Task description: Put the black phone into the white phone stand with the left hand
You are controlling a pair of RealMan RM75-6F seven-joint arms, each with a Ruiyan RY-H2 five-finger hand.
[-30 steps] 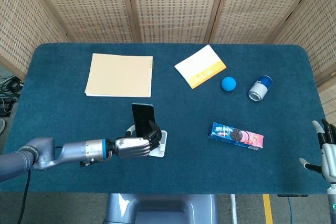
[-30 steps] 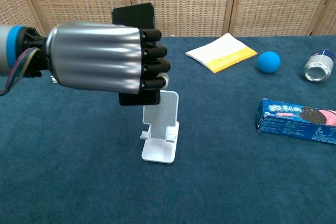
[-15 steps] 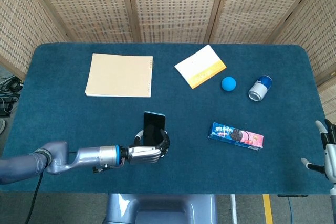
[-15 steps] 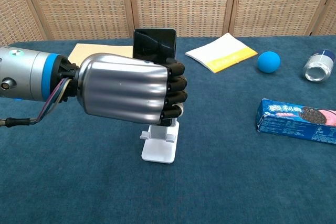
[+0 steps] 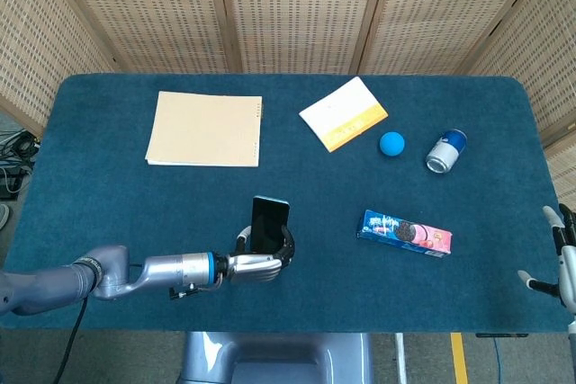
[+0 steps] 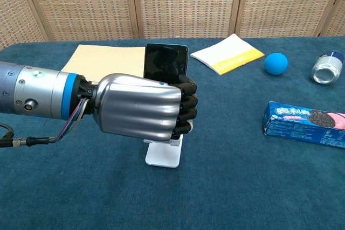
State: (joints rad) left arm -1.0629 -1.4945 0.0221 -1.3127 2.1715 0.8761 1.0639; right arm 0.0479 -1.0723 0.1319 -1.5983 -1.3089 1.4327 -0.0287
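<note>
My left hand (image 6: 143, 106) grips the black phone (image 6: 166, 62), which stands upright with its top half showing above the fingers. In the head view the same left hand (image 5: 259, 263) and the phone (image 5: 269, 222) are at the table's front middle. The white phone stand (image 6: 163, 154) sits right under and behind the hand; only its base shows in the chest view, and the head view hides it. Whether the phone touches the stand cannot be told. My right hand (image 5: 564, 254) shows at the right edge of the head view, fingers apart, holding nothing.
A tan folder (image 5: 205, 129) lies at the back left. A white and yellow booklet (image 5: 344, 113), a blue ball (image 5: 391, 143) and a can on its side (image 5: 445, 151) lie at the back right. A cookie box (image 5: 404, 232) lies right of the stand.
My left hand has carried the phone rightward and lower, from left of the stand to directly over it. The stand's back panel is now hidden behind the hand. The right hand barely moved.
</note>
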